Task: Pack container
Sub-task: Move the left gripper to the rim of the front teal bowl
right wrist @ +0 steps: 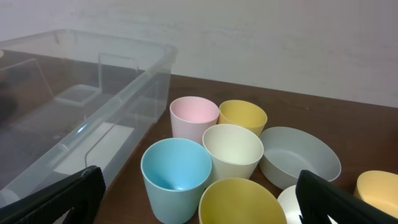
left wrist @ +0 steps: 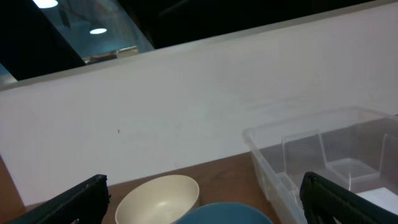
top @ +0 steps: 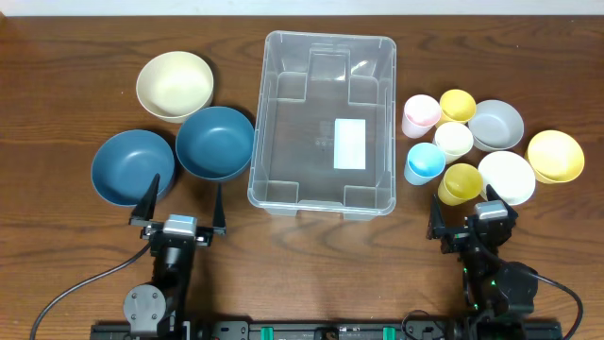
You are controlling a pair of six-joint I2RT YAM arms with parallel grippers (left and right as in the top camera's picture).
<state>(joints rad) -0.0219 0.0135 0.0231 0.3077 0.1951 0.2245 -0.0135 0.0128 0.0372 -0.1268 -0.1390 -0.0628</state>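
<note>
Dark wood-grain desk [top: 57,57] spreads beneath both arms, and your wrist views show a pale wall behind it. You'll find the container [top: 302,132] at the desk's centre: a large clear rectangular bin with rounded corners, moulded steps inside and a white label [top: 350,144] on its base. Bowls [top: 215,142] sit left of it, cups [top: 425,162] right. On your left gripper [top: 187,184] and right gripper [right wrist: 202,199], the fingers stand wide apart.

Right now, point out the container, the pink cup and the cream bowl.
container [top: 293,142], overhead view, bare floor left of its label
pink cup [right wrist: 194,112], right wrist view, its inside
cream bowl [top: 175,83], overhead view, middle of its inside
</note>
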